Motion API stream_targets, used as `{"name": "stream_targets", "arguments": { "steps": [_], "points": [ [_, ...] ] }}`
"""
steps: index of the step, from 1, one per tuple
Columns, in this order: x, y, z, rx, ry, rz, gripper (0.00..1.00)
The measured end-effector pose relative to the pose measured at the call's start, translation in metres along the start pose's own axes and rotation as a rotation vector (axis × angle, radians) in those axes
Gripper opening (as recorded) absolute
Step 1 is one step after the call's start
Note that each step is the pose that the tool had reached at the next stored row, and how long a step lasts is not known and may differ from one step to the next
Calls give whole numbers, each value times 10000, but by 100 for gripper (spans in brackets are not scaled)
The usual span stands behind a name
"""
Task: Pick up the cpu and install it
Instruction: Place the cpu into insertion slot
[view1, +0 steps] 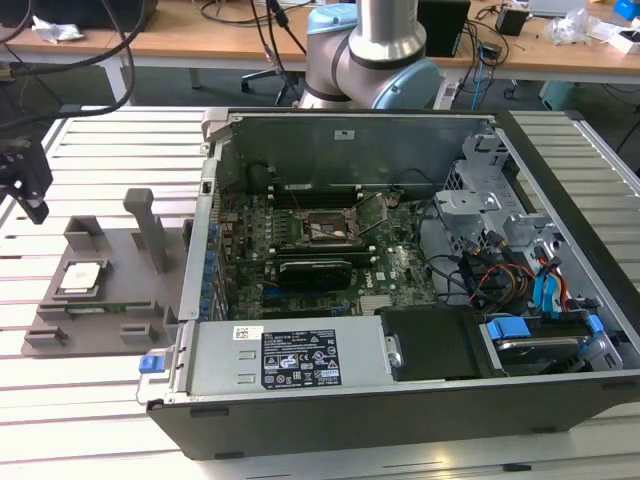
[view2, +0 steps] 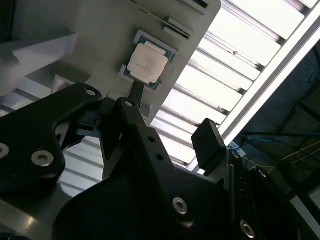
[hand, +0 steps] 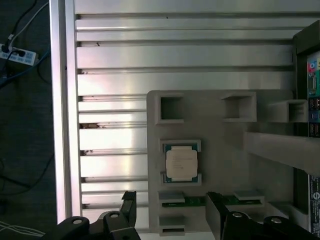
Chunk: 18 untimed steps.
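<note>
Jaws wide, empty, near the cpu (hand: 181, 165) in grey tray (hand: 220, 150); lid print unreadable

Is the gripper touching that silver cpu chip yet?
Apart. The exterior view shows the gripper hanging clear of the cpu, with a plain gap between them.

Layout: tray left of case, cpu in tray.
The cpu (view1: 80, 277) sits in a tray (view1: 135, 265) pocket. The tray lies on the slatted table (view1: 90, 400), just beside the open computer case (view1: 400, 415) on the exterior view's left. The socket (view1: 325, 228) is inside the case. The gripper (view1: 32, 200) hangs further left, and the arm base (view1: 370, 60) is behind the case.
</note>
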<state>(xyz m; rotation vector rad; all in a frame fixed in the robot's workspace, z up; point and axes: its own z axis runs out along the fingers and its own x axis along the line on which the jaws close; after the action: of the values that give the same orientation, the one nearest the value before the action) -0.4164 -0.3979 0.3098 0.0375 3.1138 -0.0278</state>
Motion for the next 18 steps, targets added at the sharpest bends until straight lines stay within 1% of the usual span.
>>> {"name": "stream_targets", "arguments": {
  "steps": [3, 8, 9, 10, 11, 13, 18],
  "points": [
    [3, 1, 85, 1, 1, -3, 66],
    [5, 3, 169, 0, 0, -7, 66],
    [6, 3, 199, -1, 0, -10, 66],
    [7, 5, 255, 0, 1, -15, 66],
    [8, 5, 280, 0, 1, -17, 66],
    [8, 6, 323, 0, 0, -22, 66],
    [10, 7, 398, -1, 0, -30, 66]
  ]
}}
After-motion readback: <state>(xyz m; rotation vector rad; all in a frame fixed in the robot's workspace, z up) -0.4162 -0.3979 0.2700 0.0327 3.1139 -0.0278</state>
